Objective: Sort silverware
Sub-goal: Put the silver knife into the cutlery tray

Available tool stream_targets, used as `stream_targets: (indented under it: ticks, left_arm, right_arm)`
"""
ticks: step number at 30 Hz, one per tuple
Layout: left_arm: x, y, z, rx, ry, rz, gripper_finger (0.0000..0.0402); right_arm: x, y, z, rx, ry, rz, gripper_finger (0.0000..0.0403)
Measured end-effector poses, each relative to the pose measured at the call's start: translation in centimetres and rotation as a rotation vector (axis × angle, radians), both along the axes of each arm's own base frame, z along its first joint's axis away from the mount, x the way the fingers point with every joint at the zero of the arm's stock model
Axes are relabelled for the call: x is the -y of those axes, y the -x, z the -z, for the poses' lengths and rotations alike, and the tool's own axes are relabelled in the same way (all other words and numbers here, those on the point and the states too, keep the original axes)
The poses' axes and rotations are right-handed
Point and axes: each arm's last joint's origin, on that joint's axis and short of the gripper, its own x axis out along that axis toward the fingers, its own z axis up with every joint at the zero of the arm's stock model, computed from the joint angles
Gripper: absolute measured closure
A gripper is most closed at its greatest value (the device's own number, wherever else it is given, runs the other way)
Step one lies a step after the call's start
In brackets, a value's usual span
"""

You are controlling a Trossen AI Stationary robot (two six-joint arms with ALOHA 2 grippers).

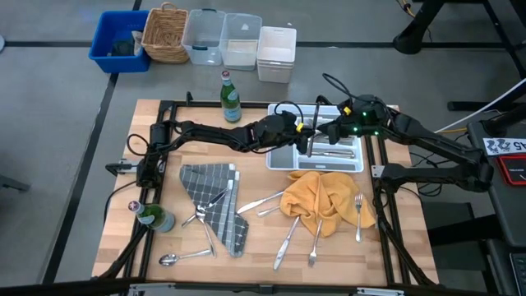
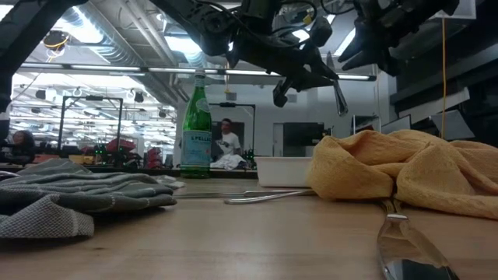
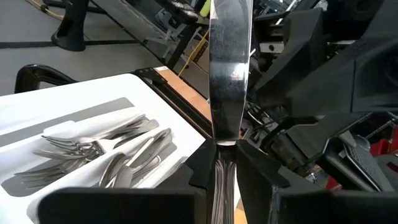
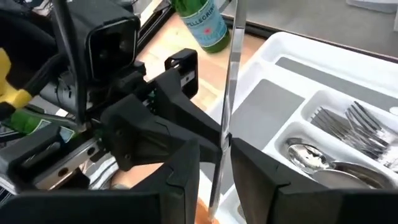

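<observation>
Over the white tray [image 1: 283, 158], I'm pinching one knife [image 3: 227, 81] in my left gripper [image 3: 226, 163], right gripper [image 4: 214, 168] still open around the same knife just opposite.

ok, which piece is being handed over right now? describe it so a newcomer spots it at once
Find the white tray at the table's far edge, beyond the yellow cloth. Both arms meet above it, and the knife stands between the left tool and the right tool, gripped by the left only. It's the only piece in the air; the other silverware lies in the tray or on the table.
</observation>
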Motion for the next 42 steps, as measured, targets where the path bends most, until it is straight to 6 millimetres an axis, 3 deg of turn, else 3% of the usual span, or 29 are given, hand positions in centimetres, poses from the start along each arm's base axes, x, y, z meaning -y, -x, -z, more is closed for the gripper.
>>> stream_targets:
  ticks: [36,42]
  left_arm:
    - [0.0,0.0,0.0,-0.002,0.003,-0.001,0.0357]
    - [0.0,0.0,0.0,-0.003,0.002,0.000,0.0357]
  right_arm:
    - [1.9,-3.3,2.3,-0.065,-0.005,0.031,0.0308]
    - [1.9,-3.4,2.3,-0.074,0.020,0.013,0.0361]
